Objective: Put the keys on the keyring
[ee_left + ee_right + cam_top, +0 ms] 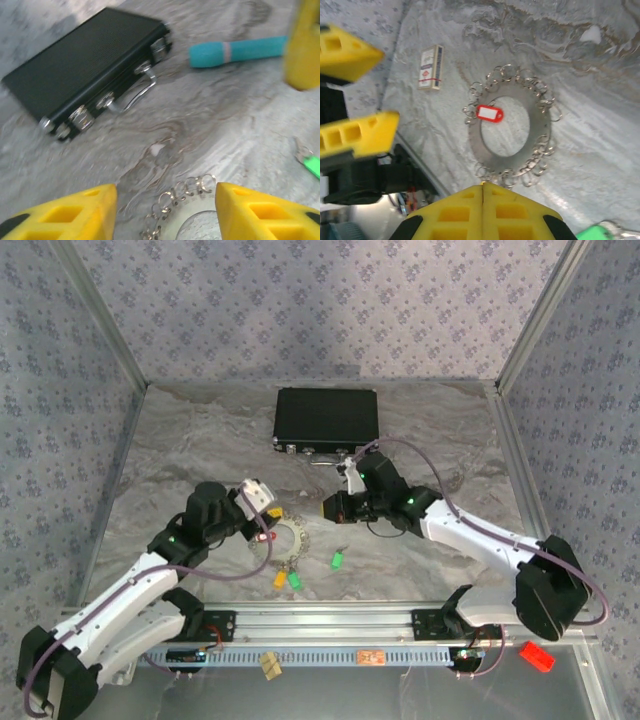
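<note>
Left tool (165, 192) stands released, jaws apart over the keyring (541, 131) at the bottom of its wrist view. Right tool (483, 189) is clenched on nothing. A red key (490, 113) lies on the ring's inner edge; a green key (337, 560) lies loose on the counter (450, 450), lower centre overhead. You should expect light, slippery keys: pinch the plastic head. The ring looks thin and stiff.

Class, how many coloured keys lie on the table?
4: red key at the keyring; yellow key and green key together, nearer the arms; second green key rightward. Others may be hidden.
</note>
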`<state>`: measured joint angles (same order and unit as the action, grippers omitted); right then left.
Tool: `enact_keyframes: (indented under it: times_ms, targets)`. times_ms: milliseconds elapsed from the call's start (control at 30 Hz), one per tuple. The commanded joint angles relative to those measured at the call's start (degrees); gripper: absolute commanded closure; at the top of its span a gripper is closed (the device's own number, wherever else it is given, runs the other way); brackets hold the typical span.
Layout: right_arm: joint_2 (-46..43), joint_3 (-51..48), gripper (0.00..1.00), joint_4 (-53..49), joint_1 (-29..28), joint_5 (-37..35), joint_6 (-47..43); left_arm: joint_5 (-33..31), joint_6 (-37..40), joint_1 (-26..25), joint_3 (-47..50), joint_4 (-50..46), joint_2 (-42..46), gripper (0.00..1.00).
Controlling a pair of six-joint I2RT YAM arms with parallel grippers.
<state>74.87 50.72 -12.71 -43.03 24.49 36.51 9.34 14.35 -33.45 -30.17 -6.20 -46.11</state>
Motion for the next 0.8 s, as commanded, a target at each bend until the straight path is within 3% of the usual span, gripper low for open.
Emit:
enact_keyframes:
  times_ms: [0,100,233,367,500,633,767]
  targets:
    - [3.06,3.21,0.97,-10.24,0.04,-4.74,-9.15,-10.27,-21.46,1.16,-5.26,-5.76,-2.61,0.4]
    - [4.81,4.65,0.89,-10.99,0.26,-7.17,-10.48,-11.84,-29.66,2.69,-8.75,-13.53,-7.52,0.38]
    - [7.77,7.67,0.77,-14.01,0.57,-9.84,-12.61,-13.13,-38.21,4.55,-10.62,-16.84,-13.12,0.37]
    - [10.07,10.22,0.74,-17.54,1.44,-10.35,-13.9,-10.41,-43.35,5.46,-12.85,-18.97,-18.36,0.38]
    - [10.76,10.12,0.74,-18.21,2.64,-10.84,-14.51,-6.74,-44.96,4.88,-15.54,-21.21,-22.94,0.47]
    - [11.05,9.57,0.73,-18.33,4.25,-10.28,-15.65,-5.09,-45.89,-2.3,-15.89,-20.52,-26.21,0.49]
    - [10.61,8.34,0.73,-17.43,5.55,-9.8,-17.2,-1.59,-39.7,-7.71,-16.93,-21.53,-29.4,0.49]
